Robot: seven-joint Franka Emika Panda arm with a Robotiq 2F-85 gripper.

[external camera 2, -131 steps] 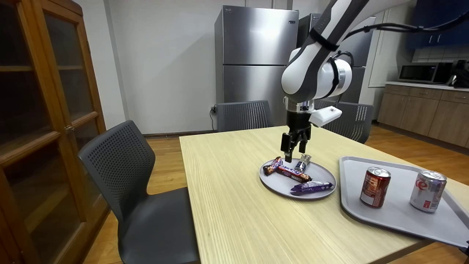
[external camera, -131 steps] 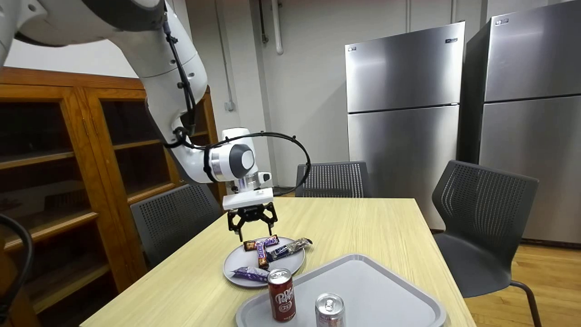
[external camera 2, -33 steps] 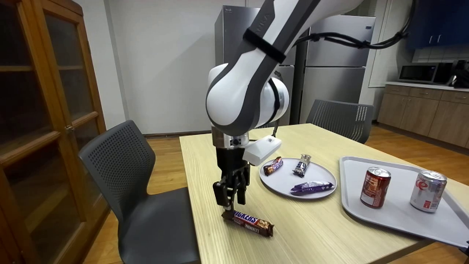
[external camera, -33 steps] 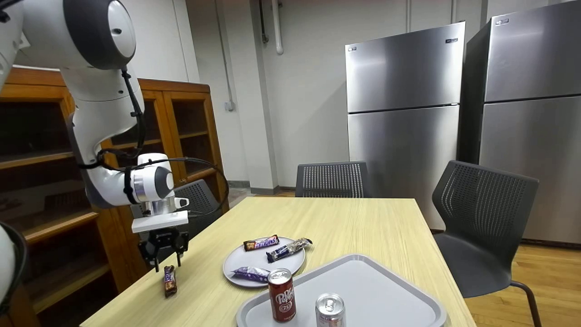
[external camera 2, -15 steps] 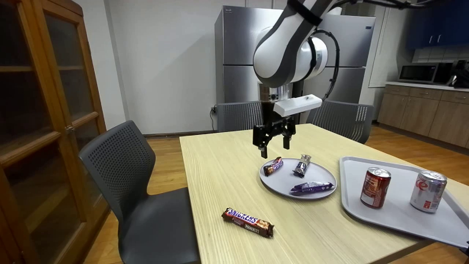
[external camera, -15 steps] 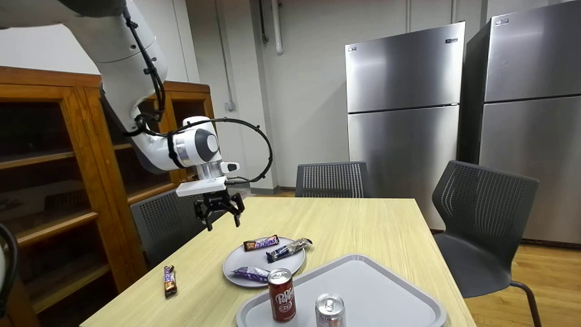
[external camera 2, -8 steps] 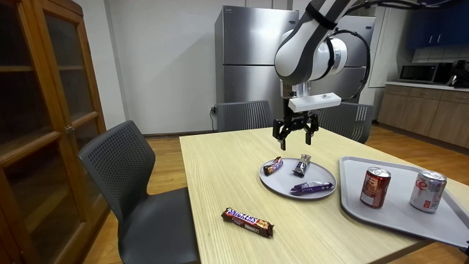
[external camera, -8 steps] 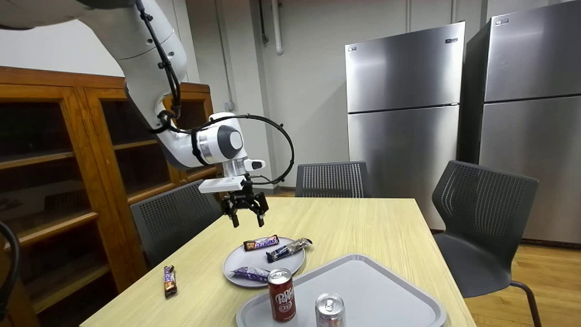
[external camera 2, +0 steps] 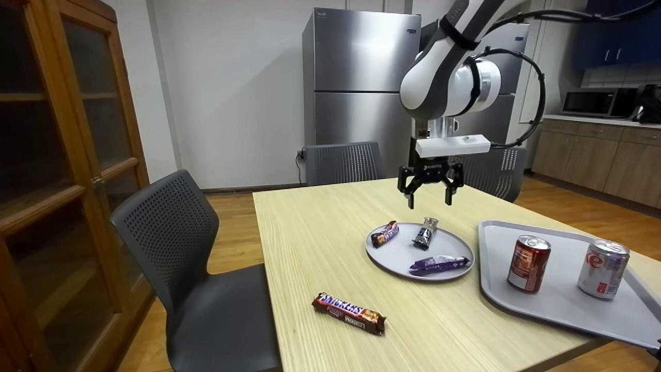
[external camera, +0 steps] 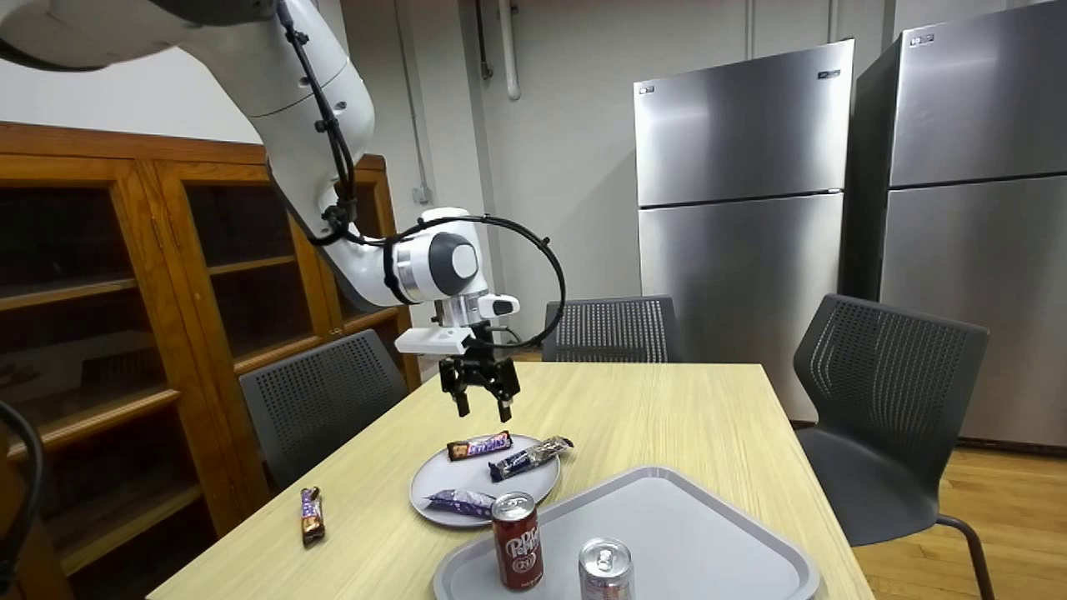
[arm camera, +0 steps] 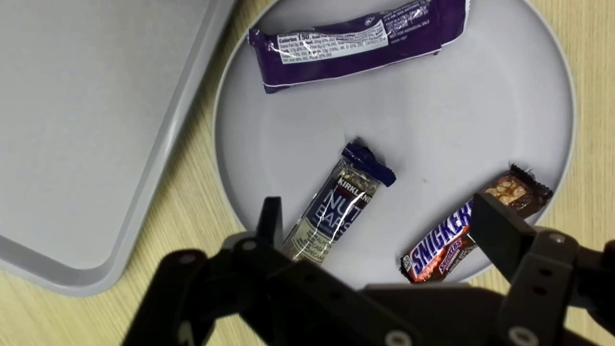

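exterior view: pale table [external camera: 658,417], fridges [external camera: 742,275]

On the plate [arm camera: 447,110], a nut bar [arm camera: 331,214] says KIRKLAND NUT BARS, a brown bar [arm camera: 442,240] says SNICKERS, and a purple bar [arm camera: 355,48] says Calories 150. Away from the plate, a loose brown bar [external camera 2: 348,313] says SNICKERS too. Near the plate, a red can [external camera: 518,546] says Dr Pepper.
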